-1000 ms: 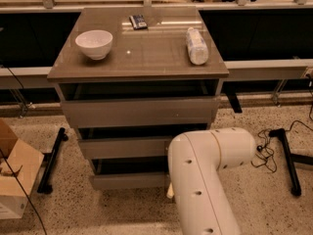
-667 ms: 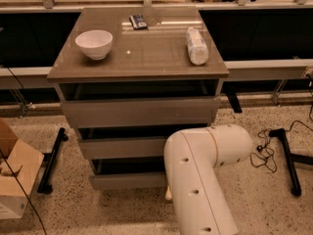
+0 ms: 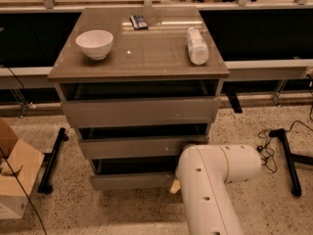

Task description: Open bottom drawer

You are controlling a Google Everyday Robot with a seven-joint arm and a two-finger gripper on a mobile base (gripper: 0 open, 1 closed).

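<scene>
Pincer (image 3: pixel 174 186) sits low beside bottom drawer (image 3: pixel 132 180), over speckled floor (image 3: pixel 254 207).

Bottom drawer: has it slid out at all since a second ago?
No. The bottom drawer lines up under the middle drawer exactly as before; the pincer is hidden behind the white arm beside it.

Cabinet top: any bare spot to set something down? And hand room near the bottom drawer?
Bare: the middle of the cabinet top, between white bowl and lying bottle, plus the front strip. Back edge holds a dark packet. Bottom drawer: left end free; right end crowded by the white arm, gripper mostly hidden behind it.
</scene>
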